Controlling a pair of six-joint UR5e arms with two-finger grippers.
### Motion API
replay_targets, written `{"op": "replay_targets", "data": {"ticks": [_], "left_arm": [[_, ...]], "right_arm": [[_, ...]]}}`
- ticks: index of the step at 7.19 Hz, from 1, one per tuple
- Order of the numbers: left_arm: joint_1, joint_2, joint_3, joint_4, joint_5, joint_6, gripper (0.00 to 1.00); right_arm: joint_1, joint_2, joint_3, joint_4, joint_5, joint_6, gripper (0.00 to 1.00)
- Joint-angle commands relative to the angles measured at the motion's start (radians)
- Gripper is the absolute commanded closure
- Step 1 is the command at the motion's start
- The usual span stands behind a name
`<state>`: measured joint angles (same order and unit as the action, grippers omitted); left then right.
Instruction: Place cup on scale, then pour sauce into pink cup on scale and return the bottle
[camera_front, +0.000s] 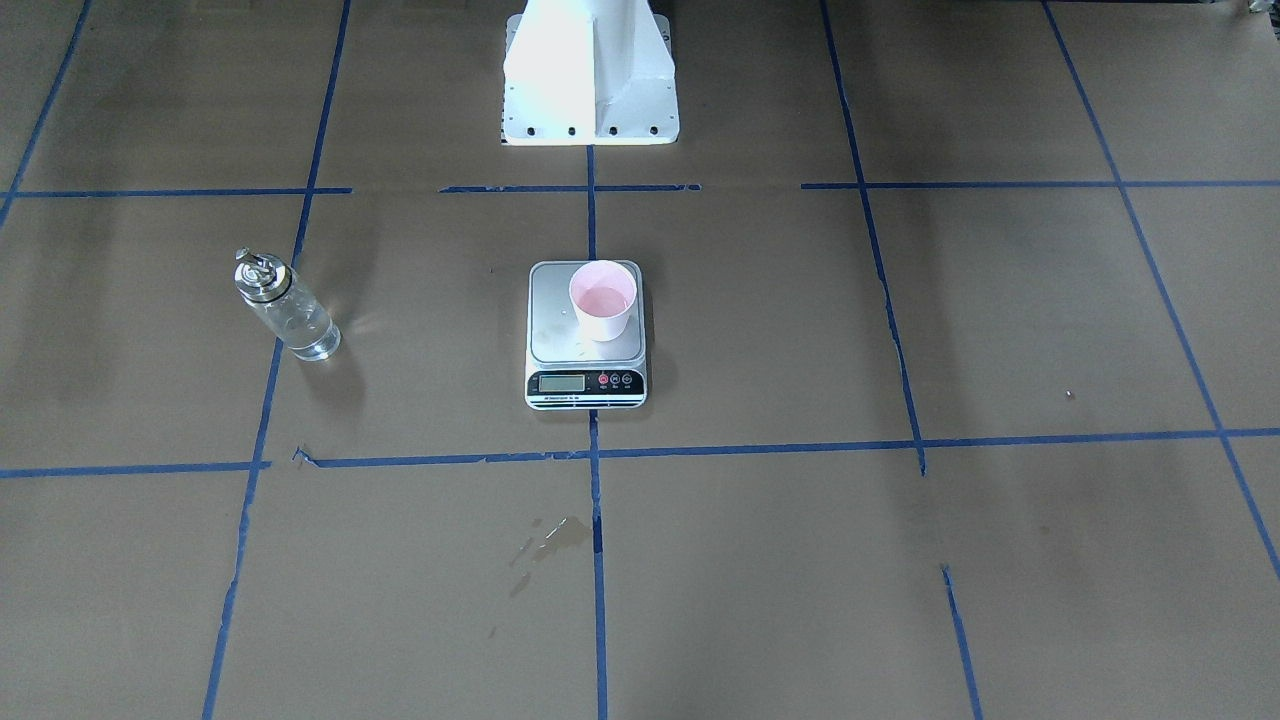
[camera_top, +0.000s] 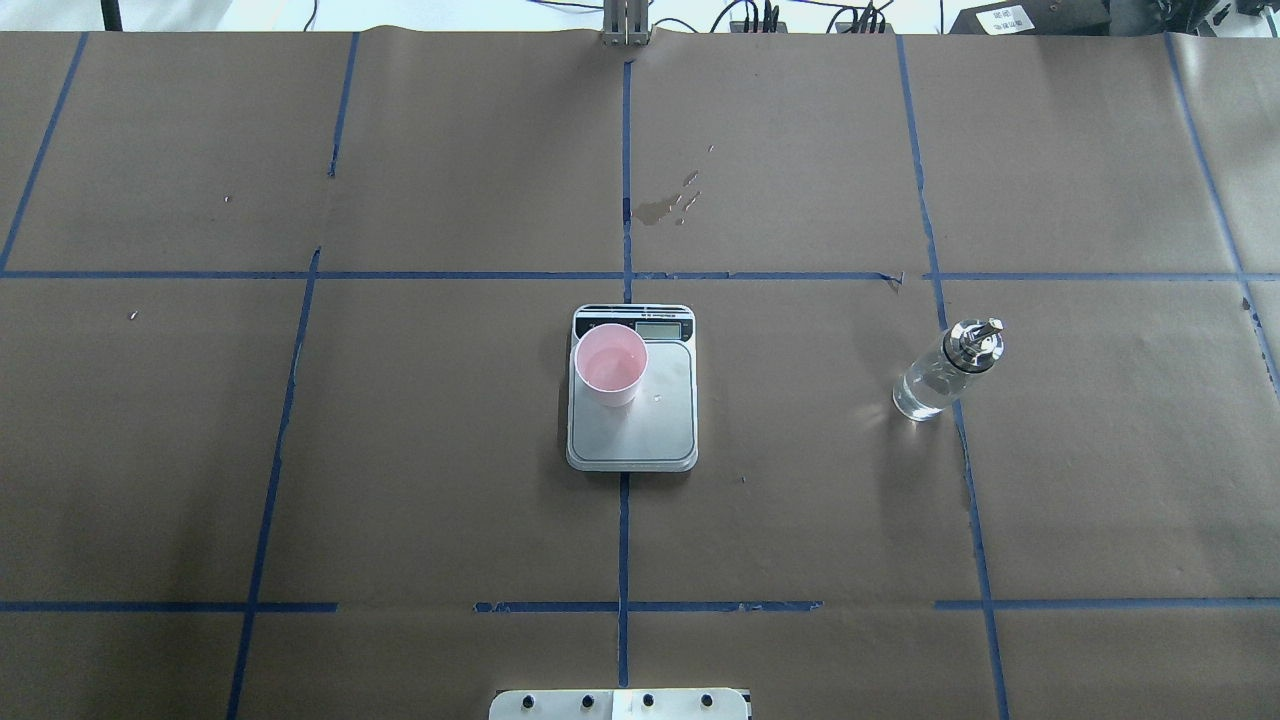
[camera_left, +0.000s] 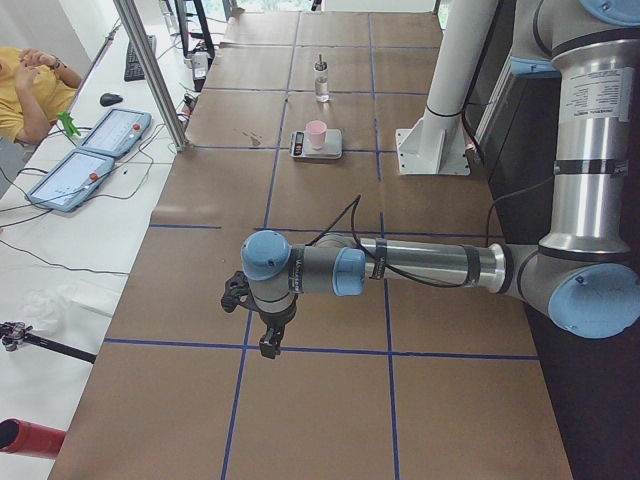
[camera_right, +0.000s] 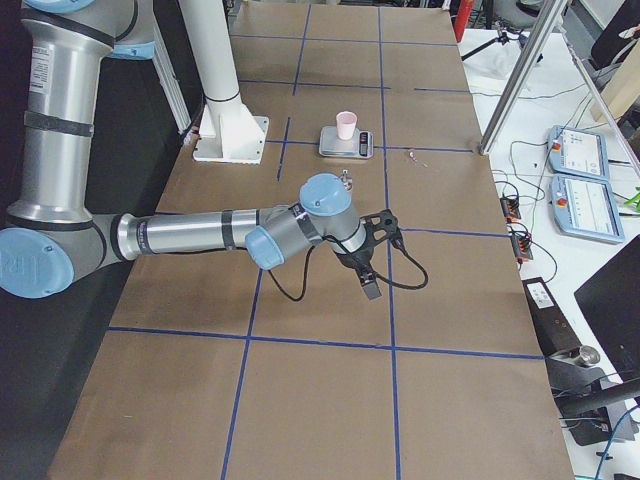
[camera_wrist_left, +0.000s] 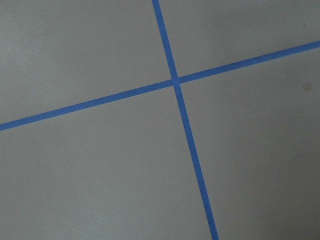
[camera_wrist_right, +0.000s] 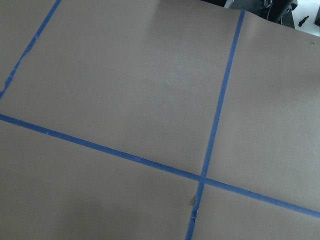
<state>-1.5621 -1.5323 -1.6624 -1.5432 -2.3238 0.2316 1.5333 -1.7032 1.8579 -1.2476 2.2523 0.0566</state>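
Observation:
The pale pink cup (camera_front: 603, 300) (camera_top: 611, 363) stands upright on the steel-grey scale (camera_front: 555, 330) (camera_top: 650, 430), at the plate corner nearest the display. A liquid surface shows low inside it. The clear glass bottle (camera_front: 290, 312) (camera_top: 940, 375) with its silver spout stands upright on the paper, apart from the scale, partly filled with clear sauce. Both arms are far from these things. My left gripper (camera_left: 268, 345) hangs over the table's left end and my right gripper (camera_right: 370, 290) over the right end. They show only in the side views, so I cannot tell their state.
A wet stain (camera_front: 560, 535) (camera_top: 660, 208) marks the brown paper beyond the scale. The white robot base (camera_front: 590, 80) stands behind the scale. Blue tape lines grid the table. A seated person (camera_left: 25, 85) and control tablets (camera_left: 100, 140) are beside the table.

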Motion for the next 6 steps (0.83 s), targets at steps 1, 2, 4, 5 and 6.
{"op": "replay_targets", "data": {"ticks": [1,2,4,5,6], "left_arm": [[-0.001,0.0,-0.002,0.0,0.001,0.0,0.0],[-0.001,0.0,-0.002,0.0,0.0,0.002,0.0],[-0.001,0.0,0.0,0.0,0.0,0.002,0.0],[-0.001,0.001,0.0,0.0,0.001,0.002,0.0],[-0.001,0.0,0.001,0.0,0.001,0.0,0.0]], "right_arm": [[0.07,0.057,-0.005,-0.281,0.007,-0.147,0.0],[0.07,-0.02,-0.05,-0.282,-0.037,-0.141,0.0],[0.076,-0.039,-0.173,-0.273,-0.027,-0.135,0.0],[0.077,-0.039,-0.171,-0.283,0.027,-0.133,0.0],[0.077,-0.033,-0.168,-0.283,0.036,-0.118,0.0]]}}
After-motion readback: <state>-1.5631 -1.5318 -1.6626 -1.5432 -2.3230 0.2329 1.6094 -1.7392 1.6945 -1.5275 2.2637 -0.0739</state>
